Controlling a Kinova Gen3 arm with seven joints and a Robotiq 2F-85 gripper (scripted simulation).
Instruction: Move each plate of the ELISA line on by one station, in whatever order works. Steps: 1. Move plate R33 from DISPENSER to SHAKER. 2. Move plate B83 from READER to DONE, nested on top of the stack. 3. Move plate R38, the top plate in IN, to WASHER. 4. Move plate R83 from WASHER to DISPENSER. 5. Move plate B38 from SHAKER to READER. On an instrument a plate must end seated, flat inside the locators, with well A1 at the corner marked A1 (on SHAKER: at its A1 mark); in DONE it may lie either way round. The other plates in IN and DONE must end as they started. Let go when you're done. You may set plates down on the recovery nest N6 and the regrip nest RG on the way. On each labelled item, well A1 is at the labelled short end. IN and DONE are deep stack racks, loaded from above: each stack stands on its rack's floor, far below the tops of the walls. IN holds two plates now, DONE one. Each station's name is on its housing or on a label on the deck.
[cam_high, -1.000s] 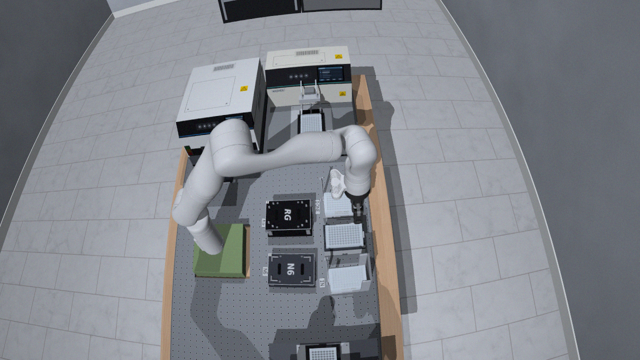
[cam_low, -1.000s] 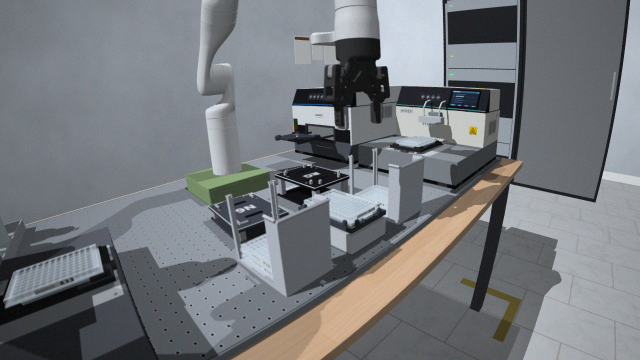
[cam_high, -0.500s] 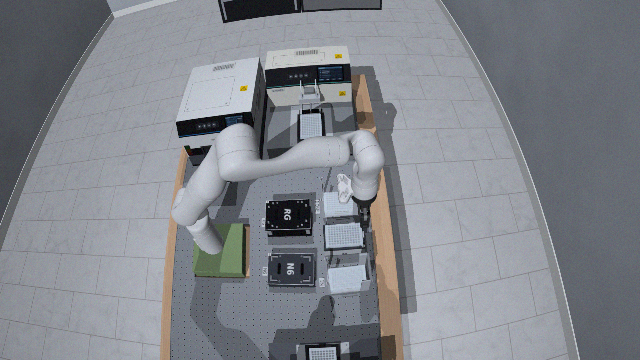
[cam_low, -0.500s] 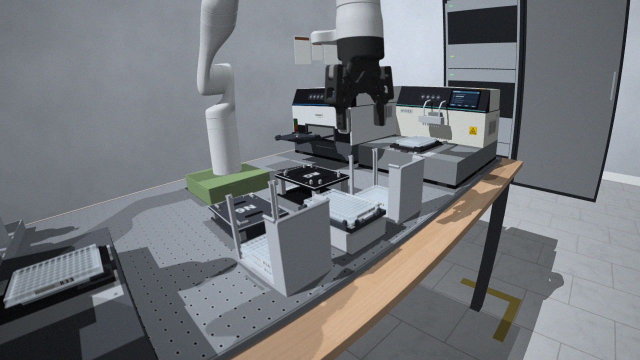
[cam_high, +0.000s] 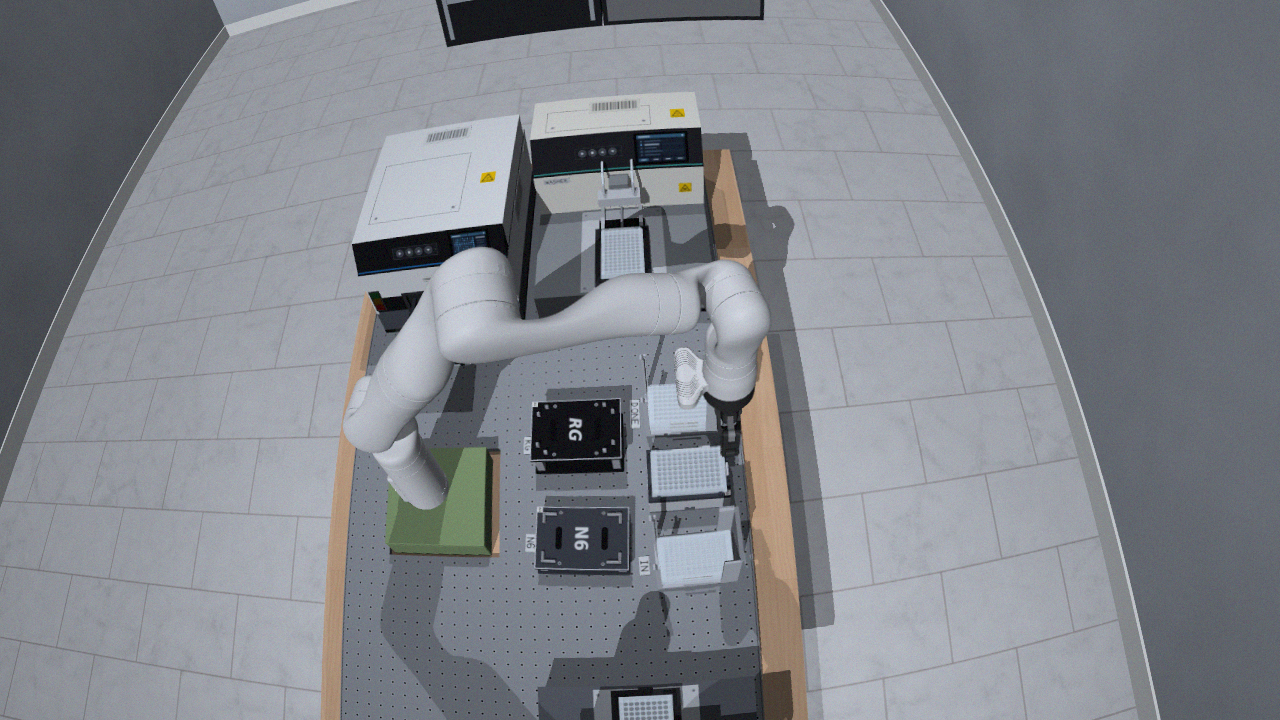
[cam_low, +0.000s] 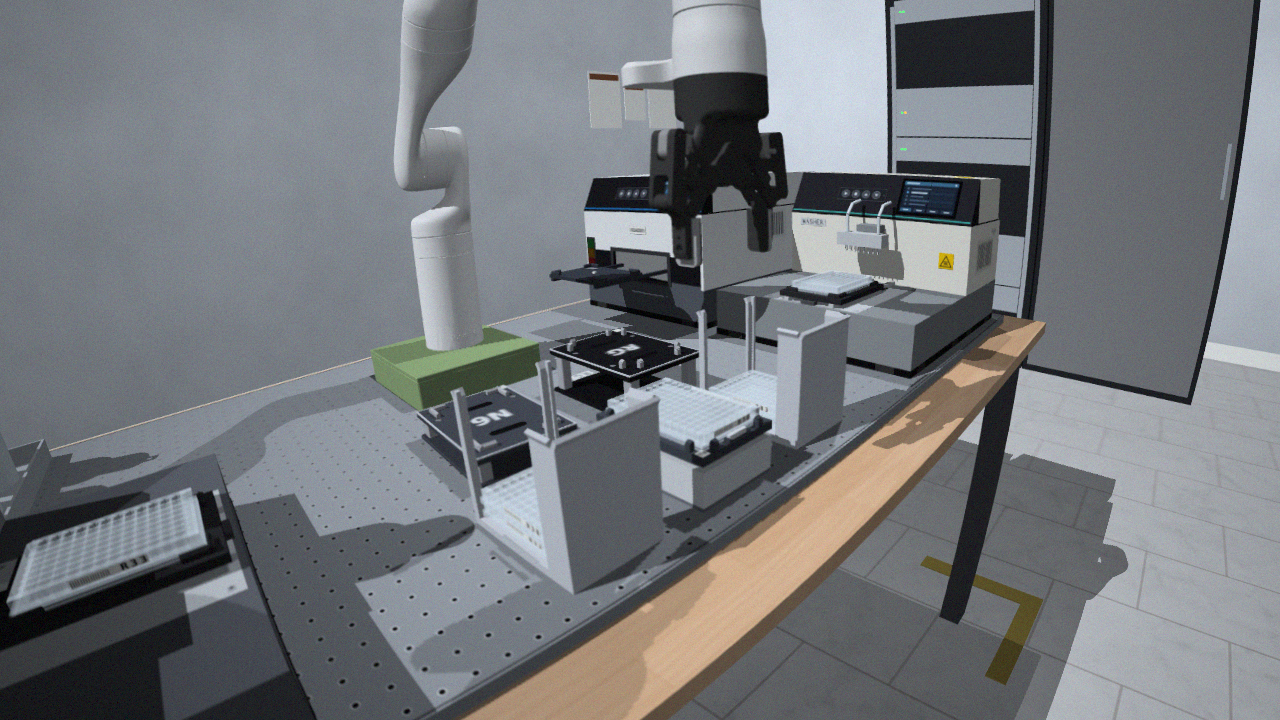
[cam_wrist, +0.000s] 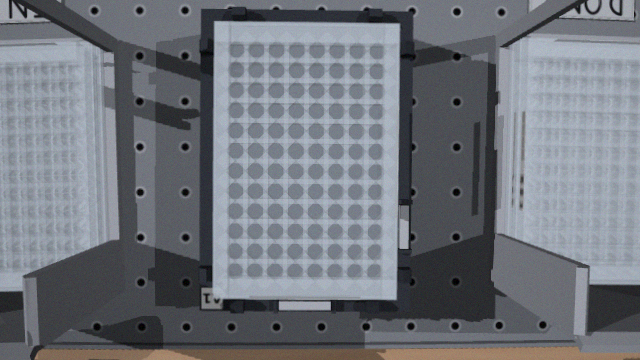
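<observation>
My gripper (cam_high: 729, 440) (cam_low: 721, 243) is open and empty. It hangs high above a clear well plate (cam_high: 687, 471) (cam_low: 693, 411) (cam_wrist: 305, 160) that sits flat in the dark nest of the station between the two racks. An A1 mark (cam_wrist: 211, 298) shows at one corner of that nest. The DONE rack (cam_low: 810, 376) holds stacked plates (cam_high: 669, 407) (cam_wrist: 575, 150). The IN rack (cam_low: 590, 510) holds plates (cam_high: 693, 555) (cam_wrist: 45, 150). One plate (cam_high: 622, 250) (cam_low: 832, 283) sits on the WASHER. One labelled plate (cam_high: 640, 707) (cam_low: 107, 546) sits on the near station. The reader tray (cam_low: 595, 275) stands out, bare.
The RG nest (cam_high: 575, 429) (cam_low: 624, 357) and the N6 nest (cam_high: 581, 537) (cam_low: 490, 427) stand bare beside the racks. The arm's green base (cam_high: 465, 501) (cam_low: 456, 362) is at the left. Tall rack walls and posts flank the middle plate. The wooden table edge (cam_low: 805, 537) runs close by.
</observation>
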